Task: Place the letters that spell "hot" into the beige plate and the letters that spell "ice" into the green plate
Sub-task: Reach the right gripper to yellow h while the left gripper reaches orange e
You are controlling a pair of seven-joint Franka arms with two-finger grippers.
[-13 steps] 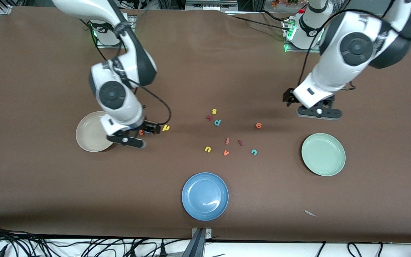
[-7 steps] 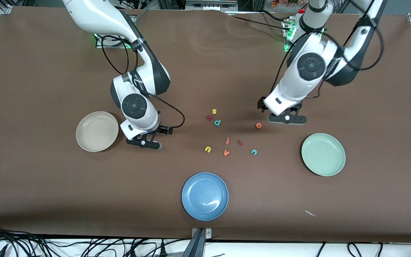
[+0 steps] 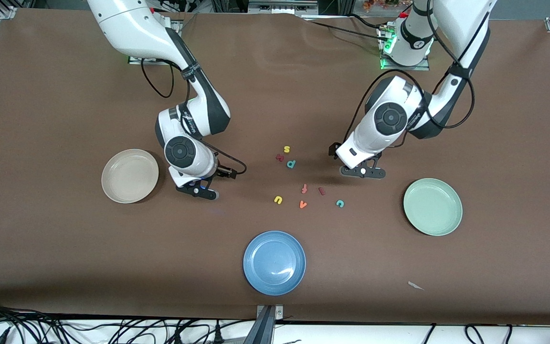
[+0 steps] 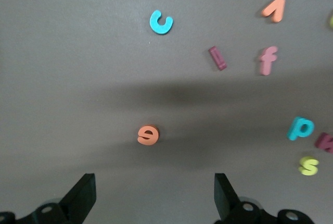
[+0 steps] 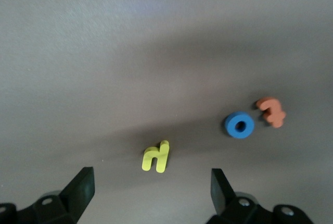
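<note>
Brown table in the front view shows you the beige plate (image 3: 130,176) and the green plate (image 3: 432,206) both bare, with the right end effector (image 3: 199,187) near the beige one and the left end effector (image 3: 363,172) over the scattered letters. Your left wrist view has open jaws above the orange e (image 4: 148,135), with the teal c (image 4: 161,22) and dark red i (image 4: 217,58) close by; centre on the e before descending. Your right wrist view shows open jaws over the yellow h (image 5: 156,157), beside the blue o (image 5: 239,124) and orange t (image 5: 271,111); straddle the h squarely.

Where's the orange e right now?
The orange e lies flat on the table under the left gripper, framed between its open fingers in the left wrist view.
</note>
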